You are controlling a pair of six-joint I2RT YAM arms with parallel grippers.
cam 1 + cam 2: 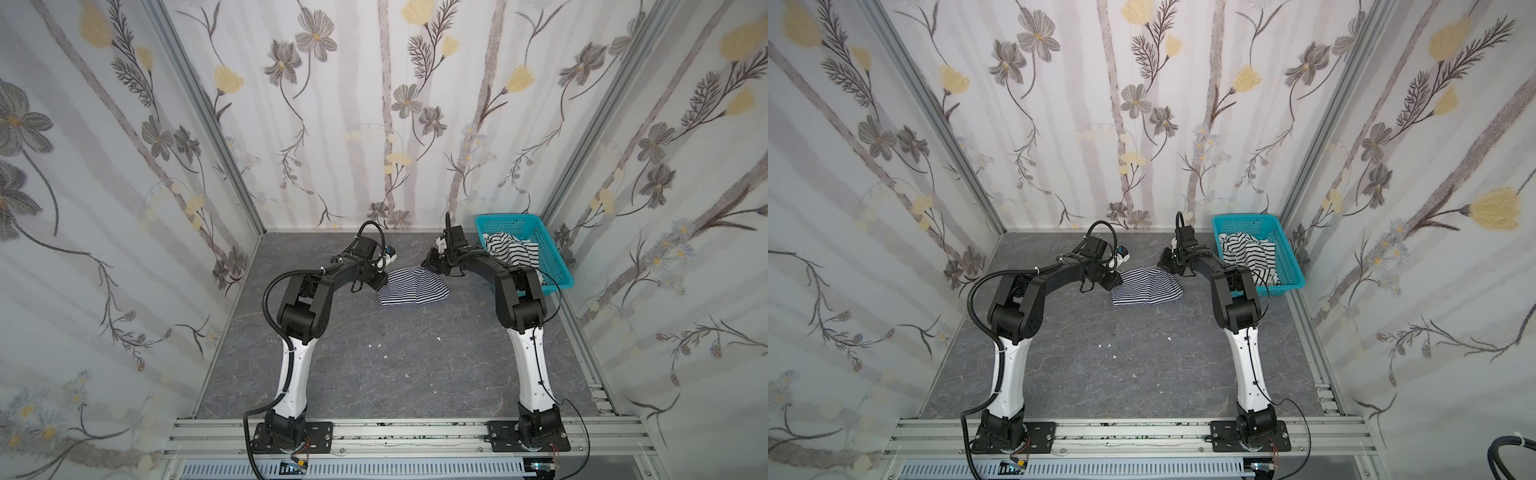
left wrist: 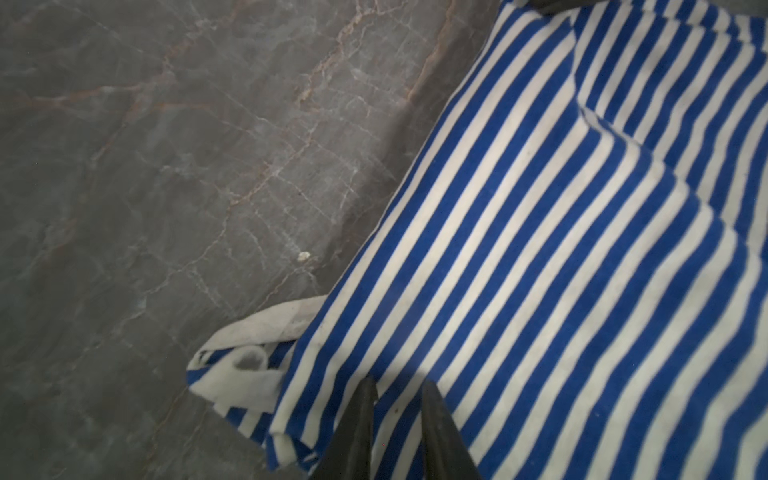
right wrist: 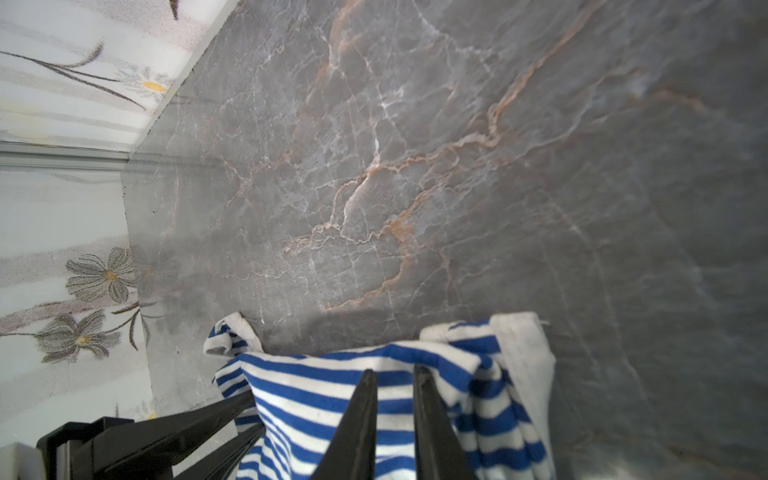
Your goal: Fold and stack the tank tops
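Navy-and-white tank top (image 1: 413,287) lies at the far middle of the tabletop (image 1: 374,365), its long axis running left to right between the two arms. Left claw (image 2: 397,380) sits at its far left corner, jaws narrowed over the cloth; whether it pinches, I cannot tell. Right claw (image 3: 395,370) is clamped on the raised far right edge. Likely next: draw that edge toward the near side. Black-and-white tank top (image 1: 513,251) sits in the teal basket (image 1: 555,257), nearer the right arm. No writing is readable.

Pale walls (image 1: 374,124) papered with grey and yellow flowers enclose three sides, with aluminium posts (image 1: 214,124) at the corners. The evenly lit grey floor (image 1: 395,365) seems marble-patterned. Slotted rails (image 1: 415,432) edge the front.
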